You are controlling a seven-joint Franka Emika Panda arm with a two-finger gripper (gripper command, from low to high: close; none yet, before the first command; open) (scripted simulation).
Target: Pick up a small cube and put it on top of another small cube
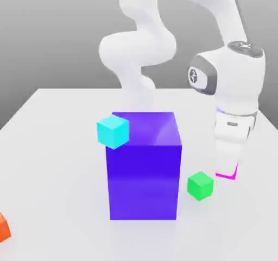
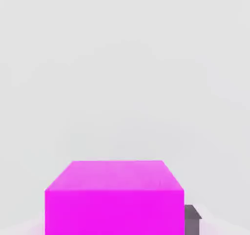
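The small magenta cube [image 1: 234, 172] sits low at the table on the exterior view's right, mostly hidden behind my gripper [image 1: 227, 169], which reaches straight down over it. In the hand view the magenta cube [image 2: 114, 195] looms close, and a grey fingertip [image 2: 192, 218] presses against its side. The gripper is shut on this cube. A small green cube [image 1: 200, 186] rests on the table just to the exterior view's left of the gripper, apart from it.
A large purple block [image 1: 144, 167] stands mid-table, with a small cyan cube [image 1: 113, 131] on top of it at its front left corner. An orange-red object [image 1: 2, 227] pokes in at the left edge. The white table [image 1: 54, 173] spreads around them.
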